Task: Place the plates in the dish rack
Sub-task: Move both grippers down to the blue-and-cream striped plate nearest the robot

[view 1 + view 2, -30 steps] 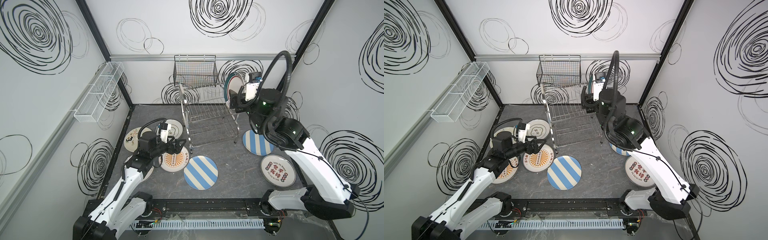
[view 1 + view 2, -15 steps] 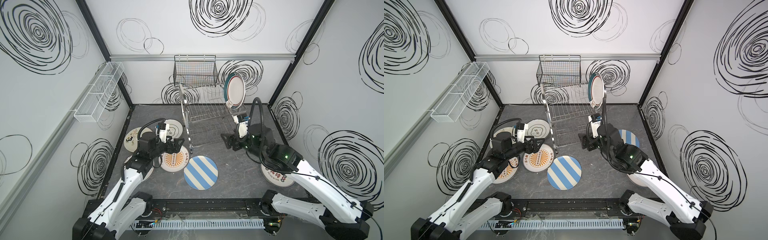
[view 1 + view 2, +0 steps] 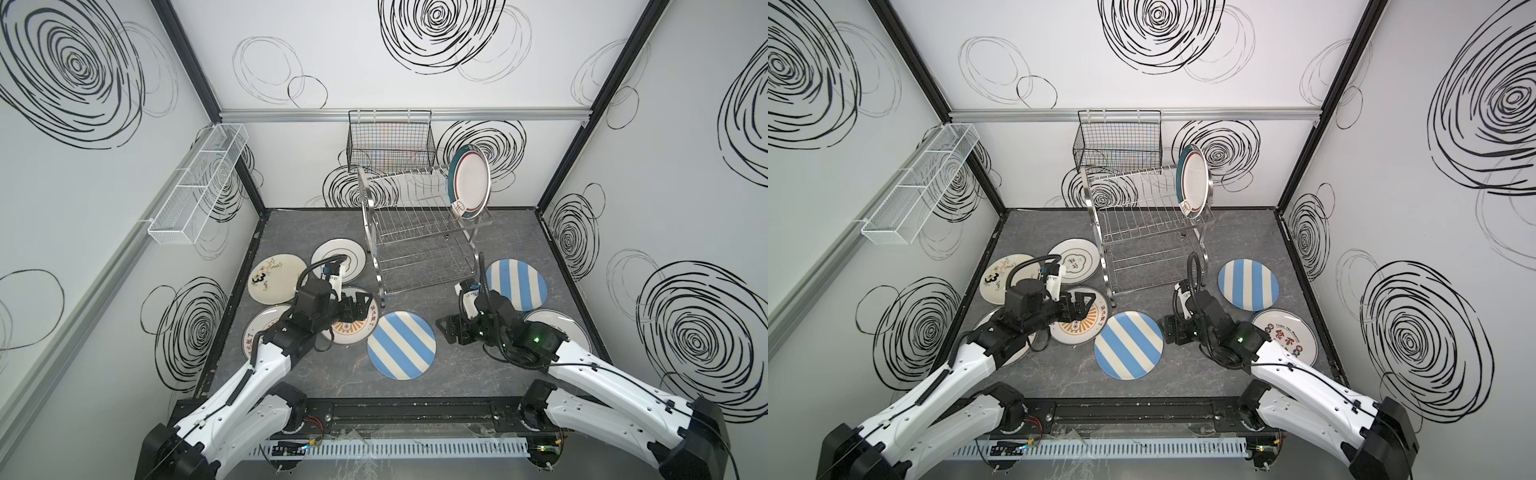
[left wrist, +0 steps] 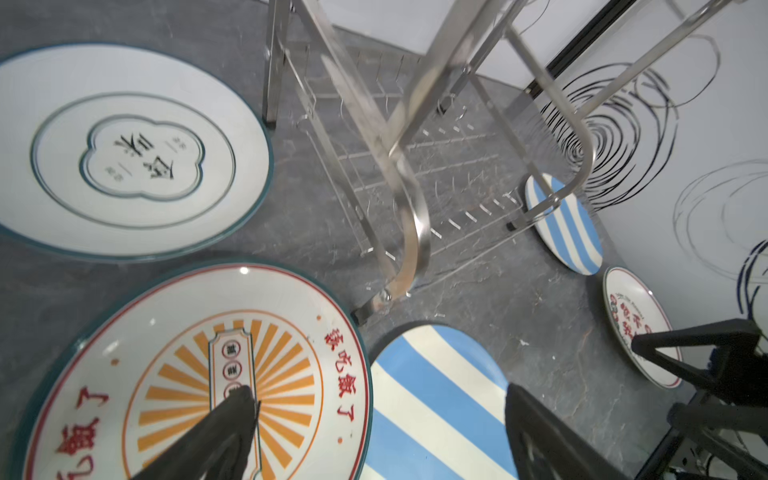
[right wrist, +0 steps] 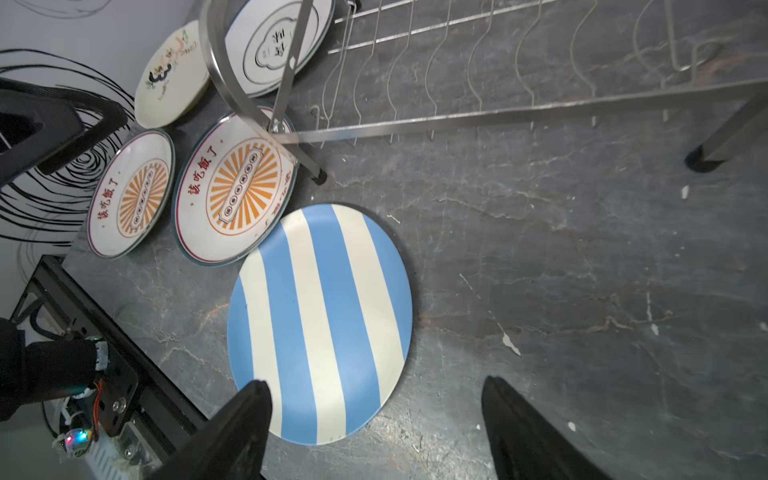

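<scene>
My right gripper (image 3: pixel 448 331) hangs low over the grey mat (image 3: pixel 332 382), jaws spread wide and empty. In the right wrist view one of its fingers (image 5: pixel 249 415) sits above the rim of the striped plate (image 5: pixel 320 324) and the other over bare mat. I judge I am lined up to straddle that rim and pinch it, since a plate lying flat offers no other hold.

My left gripper (image 3: pixel 360 306) is open too and carries nothing. It hovers over the sunburst plate (image 4: pixel 166 353), one fingertip (image 4: pixel 243 399) above the orange centre, the other out toward the striped plate. That leaves each arm near a plate on its own side.

The dish rack (image 3: pixel 415 232) stands at the back of the mat, between the two groups of plates, where either arm can reach it. One green-rimmed plate (image 3: pixel 469 180) is loaded: it stands on edge at the end of the upper tier nearer my right arm, kept upright by the slot wires. The other slots are bare.

Seven plates lie flat on the mat. On my left:
- a cream plate (image 3: pixel 274 278)
- a white plate (image 3: pixel 332 251)
- a second sunburst plate (image 5: pixel 129 195)
- the two under my grippers

On my right:
- another striped one (image 3: pixel 517 284)
- a red-print plate (image 3: pixel 1285 340)

The striped plate touches the sunburst plate's rim, so lifting it may nudge its neighbour.
</scene>
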